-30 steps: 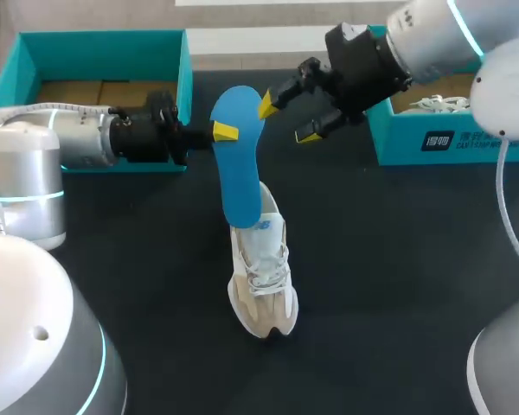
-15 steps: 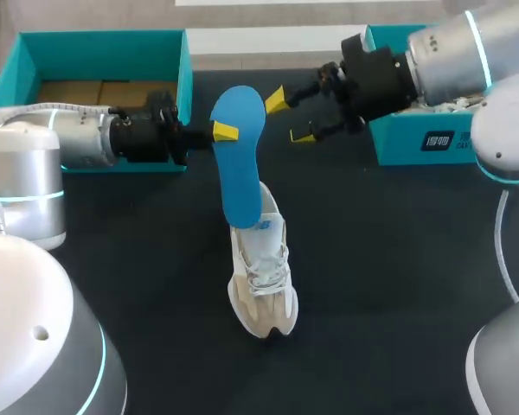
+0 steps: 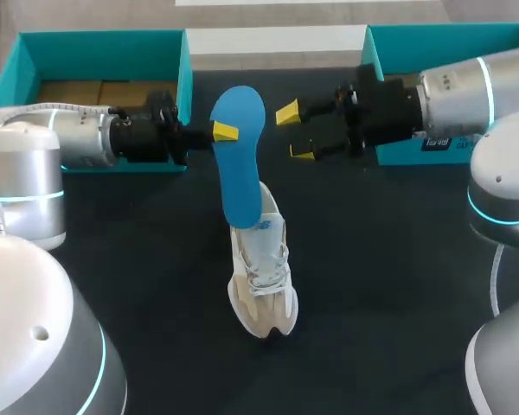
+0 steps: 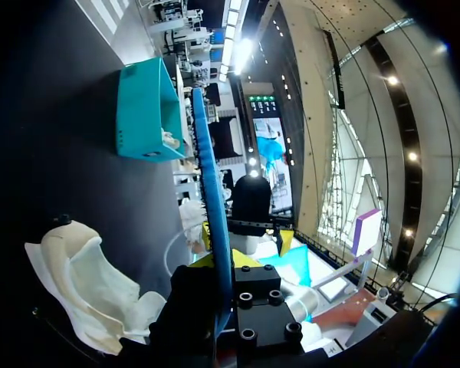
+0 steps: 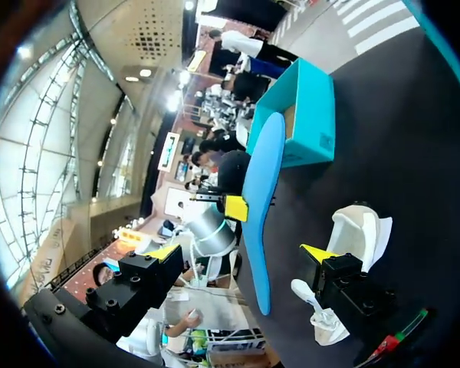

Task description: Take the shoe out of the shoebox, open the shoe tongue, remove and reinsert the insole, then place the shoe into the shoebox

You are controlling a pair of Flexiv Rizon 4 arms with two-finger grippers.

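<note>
The dark table (image 3: 398,285) carries a teal shoebox (image 3: 104,52) at its far left corner and a second shoebox (image 3: 432,39) at its far right corner. The pale shoe (image 3: 264,277) stands mid-table, toe toward the near edge. The blue insole (image 3: 240,156) rises from the shoe's opening, clamped near its upper end by the left gripper (image 3: 225,132). The right gripper (image 3: 294,132) hangs just beside the insole, fingers apart, not touching it.

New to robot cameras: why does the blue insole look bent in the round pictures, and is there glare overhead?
Left wrist view: the fisheye bows the insole and the teal shoebox. Right wrist view: the same bowing. Head view: lines run straight, soft glare on the left arm, hardly any shadow under the shoe.
</note>
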